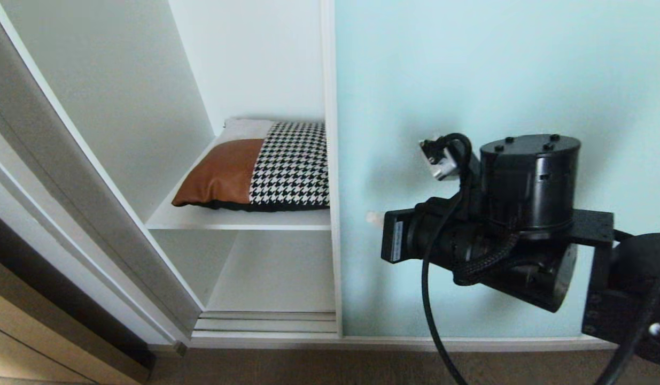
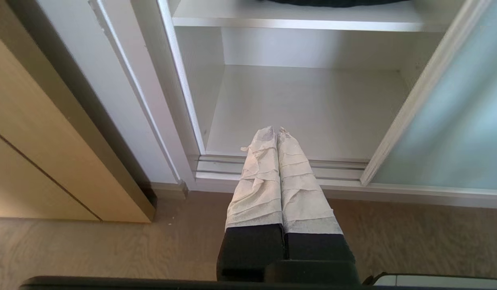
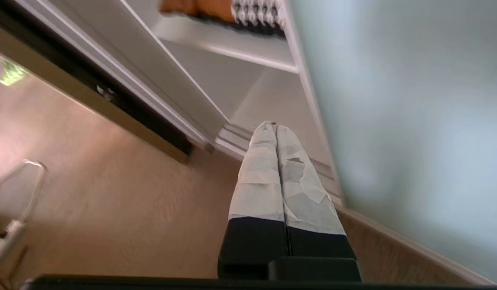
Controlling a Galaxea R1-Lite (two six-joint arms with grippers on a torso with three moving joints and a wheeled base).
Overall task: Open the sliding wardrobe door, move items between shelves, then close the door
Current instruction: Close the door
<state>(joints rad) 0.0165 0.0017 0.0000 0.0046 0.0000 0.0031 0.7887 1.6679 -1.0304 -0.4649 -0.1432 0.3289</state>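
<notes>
Right tool (image 3: 275,128): shut, its two paper-wrapped fingers (image 3: 259,173) pressed flat together with nothing between them. It hangs low in front of the wardrobe, tips aimed toward the bottom track (image 3: 232,139) just beside the door's near edge. From the head camera only a pale tip shows ahead of the black wrist, held in front of the glass.
Right arm (image 1: 522,214): black, reaching in from the right across the lower part of the door, a cable looping down from it.
Left tool (image 2: 277,131): shut as well, wrapped fingers (image 2: 258,181) together and empty. It hangs over the floor, pointing at the track before the lowest compartment.
Door (image 1: 495,107): frosted pale aqua glass in a slim white frame, slid to the right, leaving the left part of the wardrobe open.
Cushion (image 1: 260,168): lies flat on the upper shelf (image 1: 239,220), tan leather on its left, black-and-white houndstooth on its right, a pale grey patch at the back. Its right edge reaches the door frame, so whether it runs on behind the glass cannot be told.
Lower shelf (image 2: 308,108): plain white board under the cushion's shelf, nothing lying on the part in view.
Wardrobe side (image 1: 126,107): white wall on the left, with a white jamb in front of it.
Floor (image 2: 91,245): light wood grain, running up to the track.
Wooden panel (image 2: 27,161): tan, left of the wardrobe.
</notes>
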